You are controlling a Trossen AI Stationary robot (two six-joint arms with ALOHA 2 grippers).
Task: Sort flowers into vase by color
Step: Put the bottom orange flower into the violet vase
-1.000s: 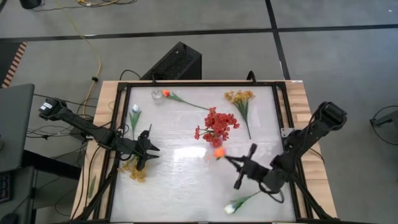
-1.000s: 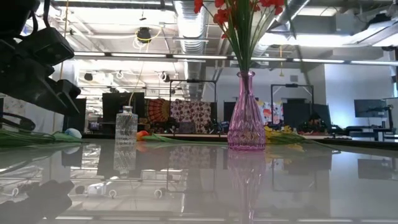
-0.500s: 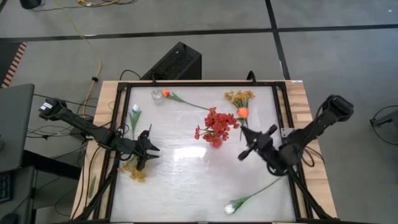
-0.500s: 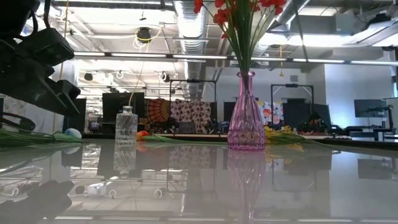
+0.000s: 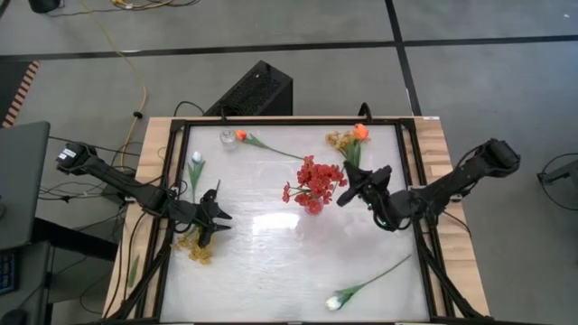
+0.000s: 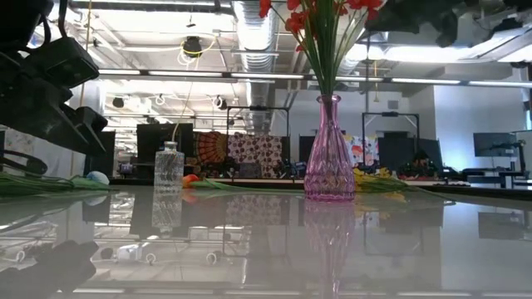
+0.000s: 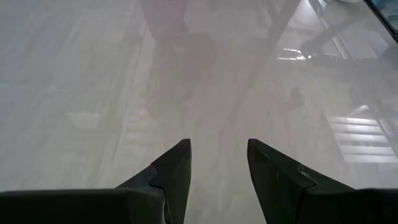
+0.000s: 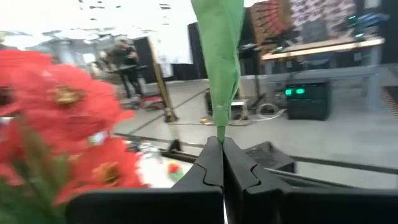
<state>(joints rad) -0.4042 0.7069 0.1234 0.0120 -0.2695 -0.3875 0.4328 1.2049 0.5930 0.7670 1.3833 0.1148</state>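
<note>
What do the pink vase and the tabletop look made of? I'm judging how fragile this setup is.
The pink vase looks like translucent tinted glass, perhaps plastic: light passes through and its faceted belly glints. The tabletop looks like a glossy white or glass-like sheet, since it mirrors the vase and ceiling lights.

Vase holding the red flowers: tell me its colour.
Pink, see-through glass with a cut diamond pattern. The vase shows best in the low view.
</note>
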